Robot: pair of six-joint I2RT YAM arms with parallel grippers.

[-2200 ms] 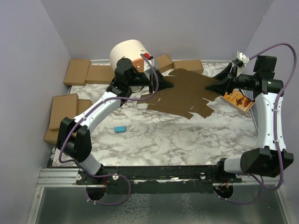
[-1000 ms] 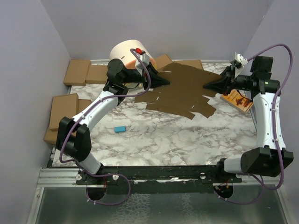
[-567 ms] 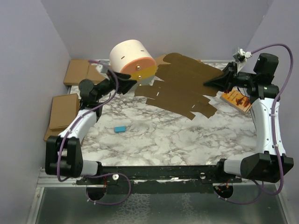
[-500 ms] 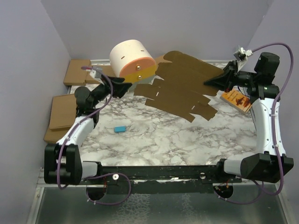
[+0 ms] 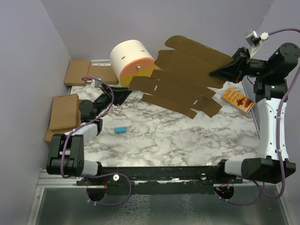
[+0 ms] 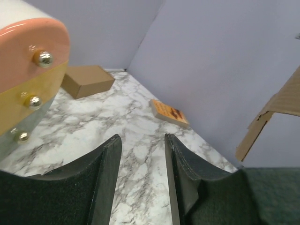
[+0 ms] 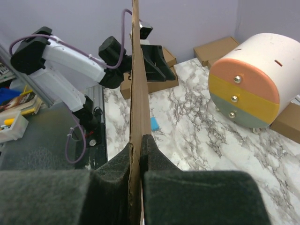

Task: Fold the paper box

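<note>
Brown paper box (image 5: pixel 187 75) as flat die-cut sheet hanging tilted above marble tabletop (image 5: pixel 164 136), right jaws pinched tight on its right edge (edge-on in wrist view), left jaws partly parted, gripping nothing, low at tabletop's left

The top external camera looks down from above and behind onto the whole worktop (image 5: pixel 159 136). The left wrist camera sits low, facing across it between its jaws. The right wrist camera looks edge-on along the paper box (image 7: pixel 136 93) toward the left arm (image 7: pixel 65 61). All three views share the drum (image 5: pixel 133 61).
</note>
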